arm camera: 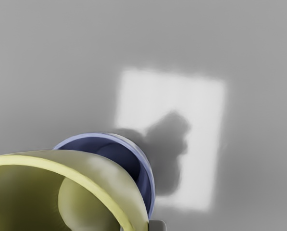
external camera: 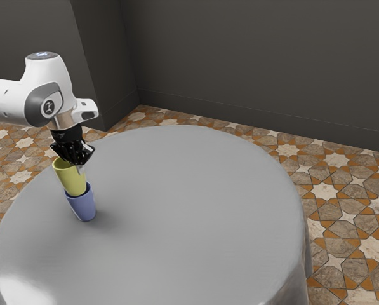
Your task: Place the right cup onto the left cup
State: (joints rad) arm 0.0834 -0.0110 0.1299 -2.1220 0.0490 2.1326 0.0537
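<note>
Below the white arm (external camera: 8, 101) with its round emblem (external camera: 49, 107), the black two-finger gripper (external camera: 80, 168) pinches the smooth yellow tapered cup (external camera: 72, 178) by its rim, base at the smooth blue tapered cup's (external camera: 83, 207) mouth, over the round grey desk (external camera: 189, 210).

One yellow cup (external camera: 73, 180), one blue cup (external camera: 83, 208), two cups in all, one table (external camera: 195, 210), one robot arm (external camera: 44, 79)

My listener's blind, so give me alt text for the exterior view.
A white robot arm has its gripper at a yellow cup's rim; that cup's base is at the mouth of a blue cup on a round gray table. Beyond are patterned floor tiles and dark walls.
</note>
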